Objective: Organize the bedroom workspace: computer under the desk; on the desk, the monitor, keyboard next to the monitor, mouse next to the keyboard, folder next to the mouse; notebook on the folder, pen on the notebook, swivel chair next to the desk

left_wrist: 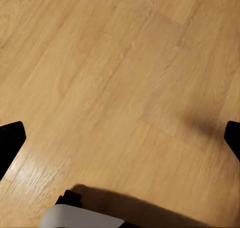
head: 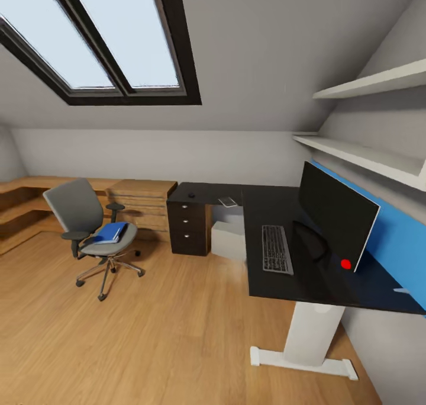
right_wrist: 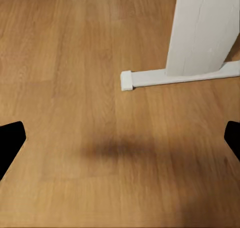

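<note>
In the head view the black L-shaped desk (head: 307,286) stands at the right. On it are the wide black monitor (head: 336,218) and, in front of it, the keyboard (head: 277,249). On the desk's far wing lie the small black mouse (head: 191,195) and the thin notebook (head: 227,202); the pen is too small to make out. The light grey computer (head: 228,239) sits on the floor under the desk. To the left, apart from the desk, the grey swivel chair (head: 80,209) carries the blue folder (head: 110,232) on its seat. My left gripper (left_wrist: 120,140) and right gripper (right_wrist: 120,140) hang open over bare floor.
A wooden dresser (head: 142,202) and low wooden benches run along the back wall left of the desk's drawer unit (head: 188,227). A blue wall panel (head: 399,242) and white shelves (head: 367,153) are behind the monitor. The white desk leg (right_wrist: 200,33) and its foot (right_wrist: 175,78) stand near my right gripper.
</note>
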Robot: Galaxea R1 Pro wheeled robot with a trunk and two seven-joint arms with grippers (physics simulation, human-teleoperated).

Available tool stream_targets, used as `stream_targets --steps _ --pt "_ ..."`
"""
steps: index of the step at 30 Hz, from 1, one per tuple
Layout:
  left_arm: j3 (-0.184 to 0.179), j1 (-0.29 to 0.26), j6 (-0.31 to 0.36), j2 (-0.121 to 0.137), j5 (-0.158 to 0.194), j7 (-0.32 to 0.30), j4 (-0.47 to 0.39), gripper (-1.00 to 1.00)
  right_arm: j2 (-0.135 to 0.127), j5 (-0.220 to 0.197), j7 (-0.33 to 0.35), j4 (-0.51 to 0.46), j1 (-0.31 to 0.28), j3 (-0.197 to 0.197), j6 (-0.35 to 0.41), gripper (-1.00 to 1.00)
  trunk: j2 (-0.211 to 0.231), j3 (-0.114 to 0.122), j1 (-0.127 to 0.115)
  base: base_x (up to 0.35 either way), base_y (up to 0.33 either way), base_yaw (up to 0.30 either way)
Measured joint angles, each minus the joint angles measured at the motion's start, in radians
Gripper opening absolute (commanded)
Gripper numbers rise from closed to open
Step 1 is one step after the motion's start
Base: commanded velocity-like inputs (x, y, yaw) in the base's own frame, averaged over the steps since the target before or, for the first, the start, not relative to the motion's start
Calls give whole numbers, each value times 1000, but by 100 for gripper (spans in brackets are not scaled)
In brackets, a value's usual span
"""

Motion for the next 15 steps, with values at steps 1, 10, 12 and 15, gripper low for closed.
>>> stream_targets --steps 1,10,12,15 --pt "0 0 0 0 0 0 0 100 0 0 0 0 0 0 0 100 0 1 0 206 295 228" --pt "0 0 0 1 -1 0 8 100 0 0 0 0 0 1 0 100 0 8 0 229 275 232" --pt "0 0 0 0 -1 0 13 100 0 1 0 0 0 1 0 100 0 9 0 247 252 233" --pt "0 0 0 0 -2 1 17 100 0 1 0 0 0 1 0 100 0 12 0 252 245 233"
